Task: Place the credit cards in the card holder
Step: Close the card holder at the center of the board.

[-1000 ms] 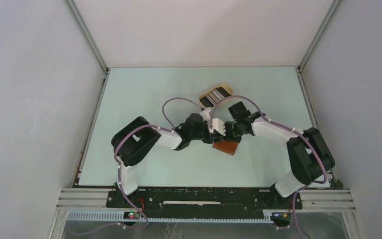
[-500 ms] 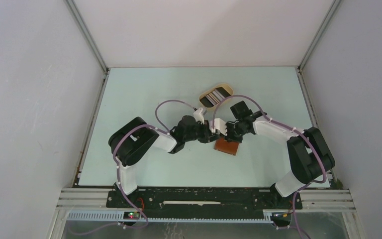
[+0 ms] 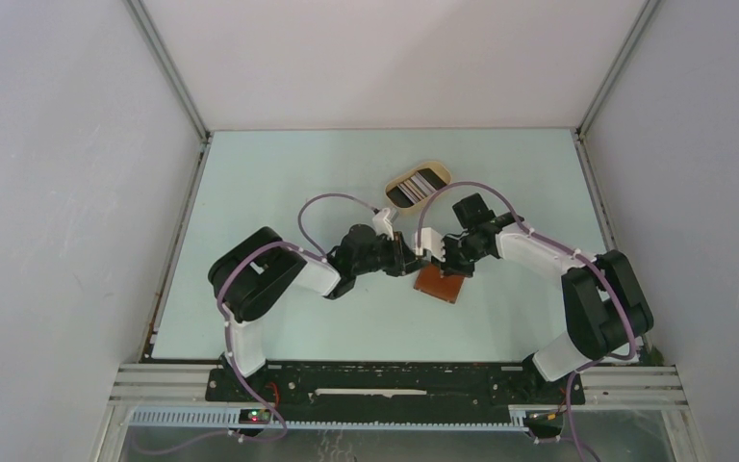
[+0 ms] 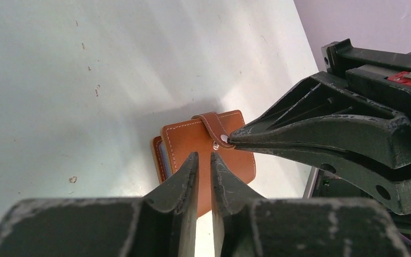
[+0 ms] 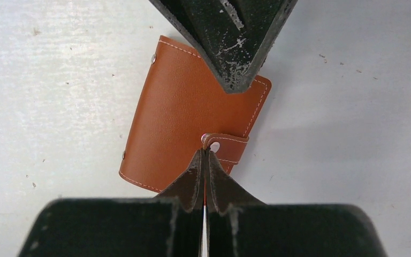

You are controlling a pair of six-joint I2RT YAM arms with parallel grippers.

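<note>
At centre of the tabletop (image 3: pixel 279 192), the top view places the folded card holder (image 3: pixel 440 285) beneath both hands, with the credit cards (image 3: pixel 414 187) lying in a beige oval tray (image 3: pixel 440 170) at its 12 o'clock, which neither wrist view includes. Only the left wrist view shows the left hand (image 4: pixel 203 156) parted by a narrow gap, gripping nothing, above the holder. The right wrist view shows the right hand (image 5: pixel 204 152) fully closed, tips meeting at the snap of the closing tab (image 5: pixel 229 148) on the holder's 4 o'clock side; whether they pinch the tab cannot be determined.
</note>
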